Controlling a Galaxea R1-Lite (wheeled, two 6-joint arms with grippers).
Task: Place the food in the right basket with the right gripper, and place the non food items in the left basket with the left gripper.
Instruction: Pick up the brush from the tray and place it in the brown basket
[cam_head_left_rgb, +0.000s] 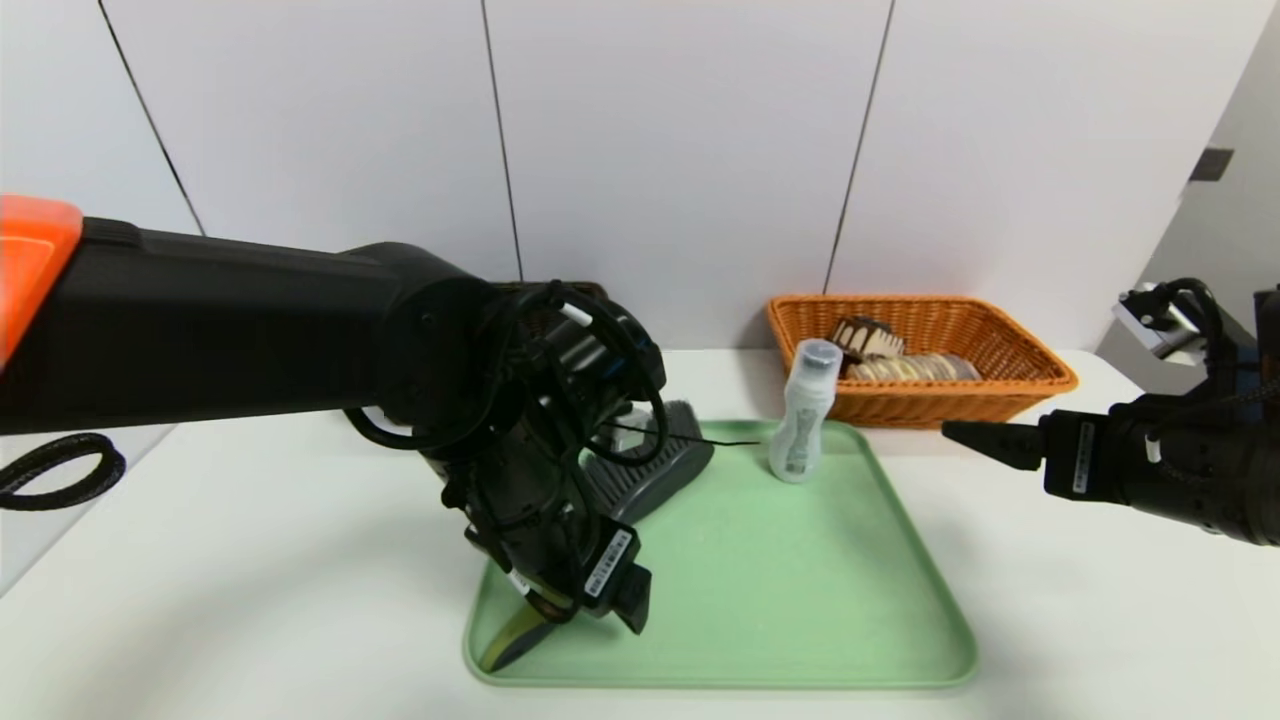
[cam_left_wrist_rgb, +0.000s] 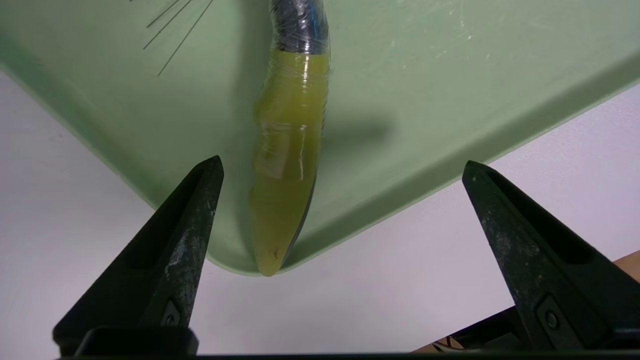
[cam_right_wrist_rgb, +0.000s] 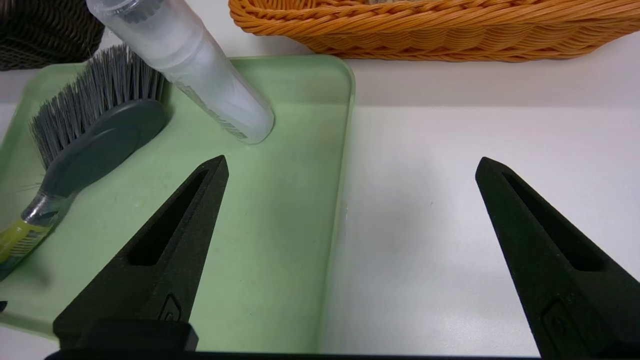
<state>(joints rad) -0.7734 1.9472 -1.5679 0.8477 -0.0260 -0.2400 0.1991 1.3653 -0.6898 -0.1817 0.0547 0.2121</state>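
Left gripper (cam_left_wrist_rgb: 342, 167), jaws spread wide, poised over the near-left corner of the green tray (cam_head_left_rgb: 800, 620); the brush (cam_left_wrist_rgb: 287, 165) handle lies between and beyond its fingertips, untouched. White bottle (cam_head_left_rgb: 803, 410) stands upright farther off on the tray. Right gripper (cam_right_wrist_rgb: 350, 165), jaws likewise wide, hovers over the tray's right edge, the orange basket (cam_head_left_rgb: 1030, 375) with cake wedge (cam_head_left_rgb: 865, 338) and loaf (cam_head_left_rgb: 915, 368) just beyond it.
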